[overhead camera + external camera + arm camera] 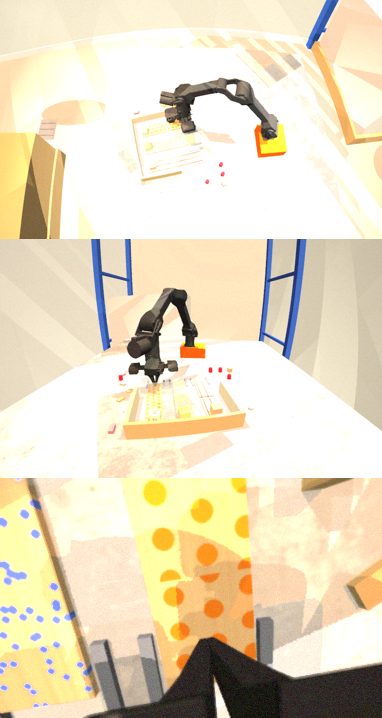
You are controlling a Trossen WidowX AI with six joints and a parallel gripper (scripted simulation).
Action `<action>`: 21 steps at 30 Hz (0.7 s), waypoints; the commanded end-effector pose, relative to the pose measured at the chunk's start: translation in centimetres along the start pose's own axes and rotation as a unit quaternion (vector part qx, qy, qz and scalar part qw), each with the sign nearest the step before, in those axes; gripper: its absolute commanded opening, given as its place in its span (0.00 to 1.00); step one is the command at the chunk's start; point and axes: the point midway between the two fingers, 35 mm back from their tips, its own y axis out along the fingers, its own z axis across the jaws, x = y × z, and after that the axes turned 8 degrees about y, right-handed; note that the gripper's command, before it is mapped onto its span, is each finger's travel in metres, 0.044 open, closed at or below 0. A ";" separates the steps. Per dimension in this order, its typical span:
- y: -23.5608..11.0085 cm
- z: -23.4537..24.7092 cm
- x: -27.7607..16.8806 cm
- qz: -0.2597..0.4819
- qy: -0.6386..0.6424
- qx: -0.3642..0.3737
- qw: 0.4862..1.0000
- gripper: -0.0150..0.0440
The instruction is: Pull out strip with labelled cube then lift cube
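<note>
Seemingly early on, the empty, fully closed gripper (154, 381) presses the orange-dotted strip (154, 399) inside the tray (183, 427); the labelled cube (154, 414) awaits pulling and lifting.

Three small red cylinders (220, 372) on the white table (295, 419), blue frame posts (292, 295) behind

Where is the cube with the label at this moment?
In the exterior view, the labelled cube sits on the orange-dotted strip, leftmost in the tray, against its front wall, left of a yellow cube.
</note>
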 end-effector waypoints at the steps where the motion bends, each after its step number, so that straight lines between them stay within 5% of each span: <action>1: 0.2 0.0 0.1 -0.001 0.001 -0.001 1.000 0.25; 21: 0.4 0.0 0.1 -0.001 0.001 -0.001 1.000 0.25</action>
